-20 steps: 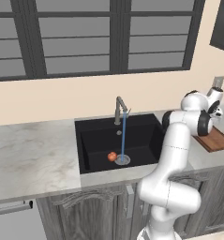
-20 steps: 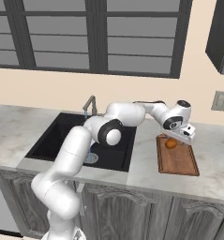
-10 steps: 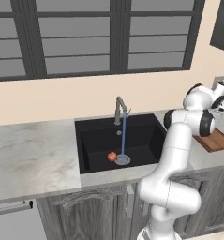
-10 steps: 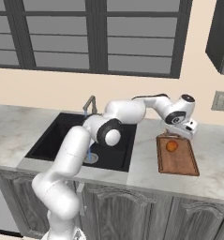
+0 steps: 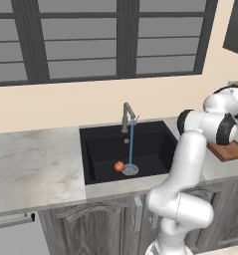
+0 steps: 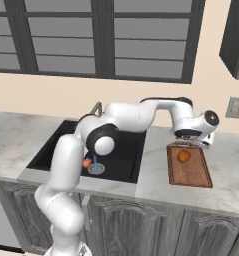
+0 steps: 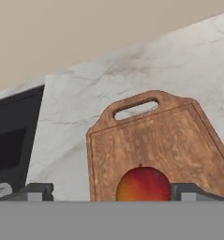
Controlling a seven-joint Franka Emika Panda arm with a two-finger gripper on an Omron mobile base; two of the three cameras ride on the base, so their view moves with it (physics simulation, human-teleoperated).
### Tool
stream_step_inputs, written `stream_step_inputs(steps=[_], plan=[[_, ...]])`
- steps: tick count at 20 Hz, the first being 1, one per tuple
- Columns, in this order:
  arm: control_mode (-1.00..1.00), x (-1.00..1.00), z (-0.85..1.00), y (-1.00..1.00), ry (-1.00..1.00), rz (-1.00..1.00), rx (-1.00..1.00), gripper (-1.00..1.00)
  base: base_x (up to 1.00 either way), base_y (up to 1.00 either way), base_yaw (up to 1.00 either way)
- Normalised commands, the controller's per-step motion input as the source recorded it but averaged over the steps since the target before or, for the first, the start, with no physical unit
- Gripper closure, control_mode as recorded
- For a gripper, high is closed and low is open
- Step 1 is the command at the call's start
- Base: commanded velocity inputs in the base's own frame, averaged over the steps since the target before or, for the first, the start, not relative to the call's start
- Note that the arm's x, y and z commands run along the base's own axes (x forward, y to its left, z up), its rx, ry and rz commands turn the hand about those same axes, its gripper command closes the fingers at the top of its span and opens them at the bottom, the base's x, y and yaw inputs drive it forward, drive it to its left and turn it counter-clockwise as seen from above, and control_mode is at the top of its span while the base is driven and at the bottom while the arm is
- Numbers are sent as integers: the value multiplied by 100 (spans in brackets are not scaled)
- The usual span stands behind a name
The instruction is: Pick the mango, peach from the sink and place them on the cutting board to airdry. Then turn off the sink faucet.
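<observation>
Over on the pale marble desk point(image 6: 156, 180), to the right of the sink point(image 6: 126, 160), the cutting board point(image 6: 190, 170) lies flat with its handle end toward the back wall. On it sits the mango point(image 6: 183, 156), an orange fruit resting in the half of the board nearer the wall. The pincer point(image 6: 207, 142) hangs just above the board's far end, past the fruit, with the arm stretched across from the sink side. From the camera on the hand, the two dark fingertips point(image 7: 38, 191) stand wide apart, one on either side of the mango point(image 7: 143, 184), and neither one touches it; the fruit lies free on the wood. The board point(image 7: 132, 140) in that view shows its slotted handle pointing toward the bare marble point(image 7: 179, 61) and the beige wall behind.

Back in the black basin point(image 5: 105, 149), the peach point(image 5: 119, 166) rests on the floor of the sink, touching or almost touching the left edge of the round steel drain point(image 5: 130, 170). The sink faucet point(image 5: 127, 115) stands at the back rim, and a thin blue stream of water point(image 5: 131, 144) falls straight from its spout onto the drain. From the right-hand camera the peach point(image 6: 87, 162) peeks out just beside the robot's elbow, next to the drain point(image 6: 96, 168). From the left-hand camera, a corner of the board point(image 5: 230, 150) shows at the far right edge, behind the white arm.
</observation>
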Motion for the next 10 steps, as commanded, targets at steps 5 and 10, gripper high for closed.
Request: stream_step_inputs(steps=[5,10], plan=[[-100,-64,37,32,-32,21,-1,-100,0,0,0],[-100,-45,76,10,-3,18,-3,-100,0,0,0]])
